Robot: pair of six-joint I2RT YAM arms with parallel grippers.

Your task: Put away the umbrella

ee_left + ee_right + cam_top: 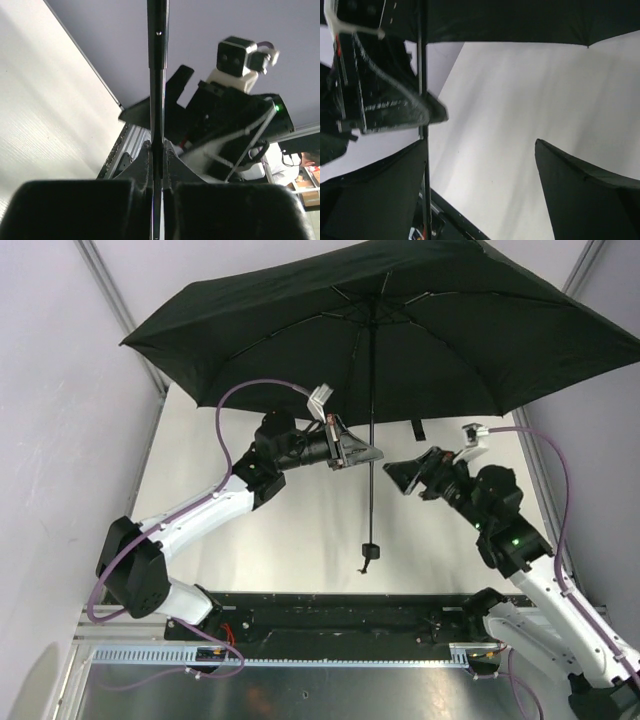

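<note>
Count: 2 arms, 2 end effectors, 1 umbrella [400, 320], 1 desk [290, 540].

Far left: left arm [190, 515] reaching up and right over the desk.

Next: left end effector [362, 453] fully closed, pinching the umbrella shaft [371, 390] partway down, below the canopy [250, 310]. In the left wrist view, both fingers [80, 210] pressed onto the shaft from either side, no gap visible.

Centre: umbrella fully open and held upright. Canopy spread wide above both arms, shaft vertical, one handle [370, 552] at the bottom end over the desk. Handle touching the desk or not: cannot tell.

Right of the shaft: right end effector [404, 473] spread wide, gripping nothing, tips just beside the shaft at about the same height as the left one. In the right wrist view, two fingers [590, 200] well apart, with the shaft running along the inner edge of the left-hand finger. Contact there: cannot tell.

Far right: right arm [520, 550] angled up and left toward the shaft.
</note>
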